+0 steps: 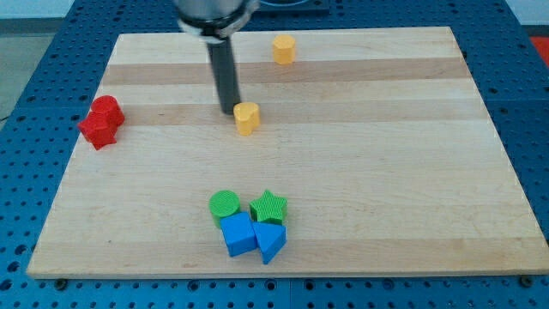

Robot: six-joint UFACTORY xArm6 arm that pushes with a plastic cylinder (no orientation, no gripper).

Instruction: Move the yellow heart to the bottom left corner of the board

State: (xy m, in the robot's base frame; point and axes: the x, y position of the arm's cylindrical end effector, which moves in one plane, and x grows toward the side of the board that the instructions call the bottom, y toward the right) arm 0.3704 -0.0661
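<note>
Looking down at the wooden board (360, 154), we see my tip (228, 112) set just beside the yellow heart (247, 118), on the heart's left and slightly toward the view's top; whether the two are touching we cannot tell. This arm carries no fingers, only the dark rod (225, 75), so nothing is held. The yellow heart sits a little left of the board's middle, in the upper half, well apart from the bottom left corner. A second yellow block (284, 50), whose shape we cannot make out for certain, stands near the board's top edge, up and to the right of the heart. Two red blocks (102, 121) press together near the left edge, their shapes unclear. Toward the view's bottom, four blocks huddle in a tight cluster: a green cylinder (225, 204) and a green star (268, 207) side by side, with a blue cube (238, 233) and a blue triangle (271, 242) just below them. The board lies on a blue perforated counter (26, 172).
</note>
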